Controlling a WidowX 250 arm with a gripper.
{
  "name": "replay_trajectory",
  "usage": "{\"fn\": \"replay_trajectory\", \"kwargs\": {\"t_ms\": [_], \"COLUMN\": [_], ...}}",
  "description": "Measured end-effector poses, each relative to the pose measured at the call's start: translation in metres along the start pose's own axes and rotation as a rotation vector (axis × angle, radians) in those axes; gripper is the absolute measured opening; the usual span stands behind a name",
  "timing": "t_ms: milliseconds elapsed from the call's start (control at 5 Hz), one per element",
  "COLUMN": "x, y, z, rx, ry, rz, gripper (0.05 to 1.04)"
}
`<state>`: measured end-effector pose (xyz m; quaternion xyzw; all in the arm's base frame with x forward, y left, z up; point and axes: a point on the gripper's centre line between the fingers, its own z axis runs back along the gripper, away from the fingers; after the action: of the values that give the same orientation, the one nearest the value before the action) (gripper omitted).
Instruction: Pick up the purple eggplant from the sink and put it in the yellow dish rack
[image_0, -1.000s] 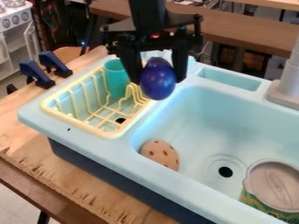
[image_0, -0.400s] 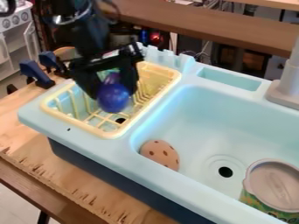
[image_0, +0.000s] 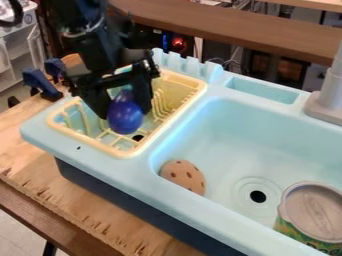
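The black gripper (image_0: 123, 107) hangs over the yellow dish rack (image_0: 124, 153) at the left of the light blue toy sink. Between its fingers is a shiny blue-purple egg-shaped object (image_0: 125, 118), and the gripper is shut on it. The object's lower end is at or just above the rack's wire floor; contact with the floor cannot be told. The arm covers the rack's back left part, and the teal cup there is hidden.
A brown spotted cookie-like piece (image_0: 183, 176) lies at the basin's left wall. A can (image_0: 312, 212) stands in the basin at lower right. The grey faucet (image_0: 328, 95) rises at the right edge. Dark blue clamps (image_0: 41, 84) sit at upper left.
Holding the blue object, the gripper has moved left and down from above the rack's back right corner to over the rack. The teal cup has become hidden behind the arm.
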<state>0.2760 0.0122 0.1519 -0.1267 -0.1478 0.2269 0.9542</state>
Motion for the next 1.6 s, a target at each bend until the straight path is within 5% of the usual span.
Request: {"fn": "replay_trajectory", "kwargs": {"t_ms": [400, 600, 1000, 1400, 1600], "x": [0.013, 0.012, 0.013, 0.018, 0.035], "y": [0.004, 0.009, 0.01, -0.002, -0.02], "z": [-0.027, -0.042, -0.046, -0.037, -0.005], "rx": [0.059, 0.073, 0.039, 0.003, -0.044], "ry": [-0.032, 0.015, 0.032, 0.011, -0.066], "rz": [0.004, 0.008, 0.046, 0.038, 0.006], "gripper": [0.817, 0.818, 1.013, 1.007, 1.006]}}
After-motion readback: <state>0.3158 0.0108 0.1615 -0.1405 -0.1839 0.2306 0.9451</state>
